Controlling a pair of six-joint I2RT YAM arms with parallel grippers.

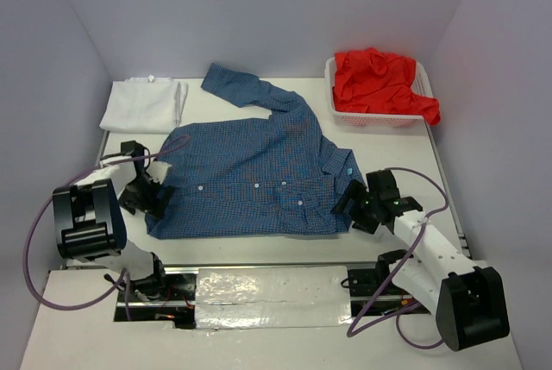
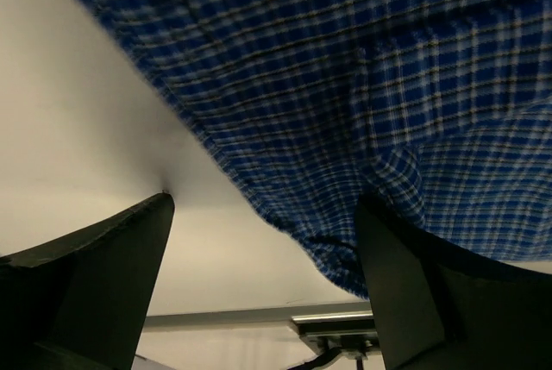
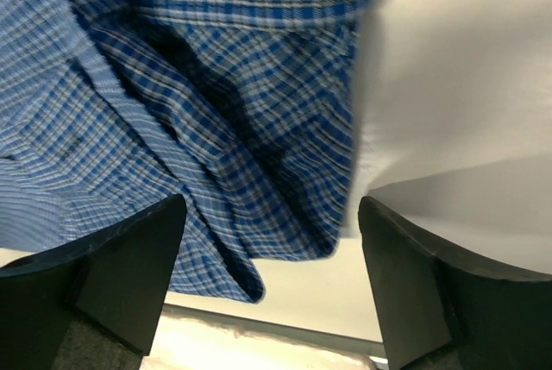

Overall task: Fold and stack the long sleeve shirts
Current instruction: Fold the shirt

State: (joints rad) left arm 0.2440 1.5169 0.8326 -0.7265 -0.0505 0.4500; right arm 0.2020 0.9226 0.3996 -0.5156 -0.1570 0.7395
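Blue checked shirt [image 1: 259,180] lies flat, front up w/ buttons showing, mid table [image 1: 379,141]. Collar end points to 3 o'clock, hem to 9, one sleeve runs off toward 11.

L gripper [image 1: 159,197] sits at the shirt's 8 o'clock corner. In the wrist view its jaws are spread wide, and the hem edge [image 2: 345,128] drapes over the inner side of one finger [image 2: 431,301]. The other finger is over bare table; nothing pinched.

R gripper [image 1: 349,202] is at the shirt's 4 o'clock corner, by the collar. Jaws are also spread, w/ a fold of cloth [image 3: 216,172] hanging between the fingers [image 3: 112,275], not clamped.

White shirt [image 1: 142,104] lies folded at the table's 10 o'clock. Red shirt [image 1: 379,81] is bunched in a basket [image 1: 371,118] at 1–2 o'clock, spilling over the rim.
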